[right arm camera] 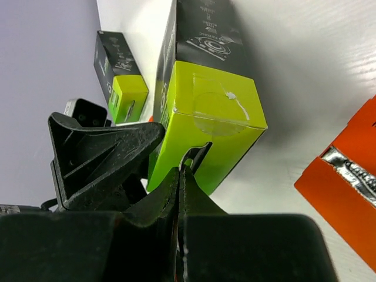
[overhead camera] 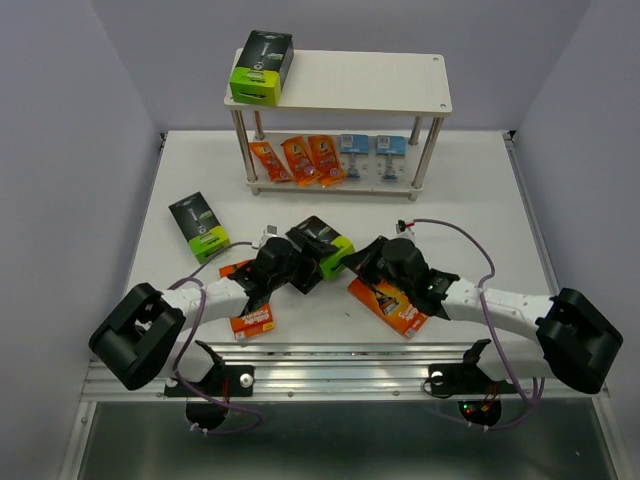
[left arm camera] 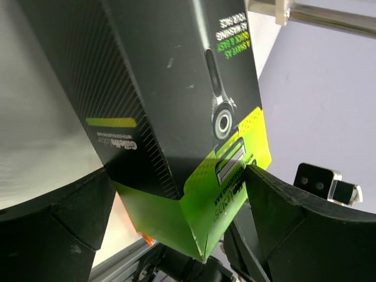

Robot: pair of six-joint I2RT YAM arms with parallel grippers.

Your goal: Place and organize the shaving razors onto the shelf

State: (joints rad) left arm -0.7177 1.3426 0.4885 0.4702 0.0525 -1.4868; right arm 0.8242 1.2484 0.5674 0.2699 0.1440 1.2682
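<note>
Black-and-lime razor box (overhead camera: 325, 250) is held up off the table (overhead camera: 480, 200) mid-front, between the two arms and well short of the shelf (overhead camera: 380, 85). Left gripper (left arm camera: 176, 176) is spread to its widest, fingers (left arm camera: 294, 223) straddling the box's long black sides. Nothing shows them squeezing, but I count the box held. Right gripper (right arm camera: 179, 170) is closed tight on nothing, its tip right at the lime end flap, touching or just off; can't tell which. I judge the box light, stiff card with a glossy skin, so likely slick under the pads, and the walls would dent if pinched hard mid-panel. Best hold: across the narrow width near mid-length, pads flat on opposite black faces, clear of the taped lime flap. Elsewhere, a twin box (overhead camera: 262, 68) stands on the shelf's top board at left and another (overhead camera: 200, 226) lies on the table to the left. Foil packets (overhead camera: 300, 158) and blister packs (overhead camera: 352, 152) line the lower board; flat orange boxes (overhead camera: 395, 303) lie under the arms.
</note>
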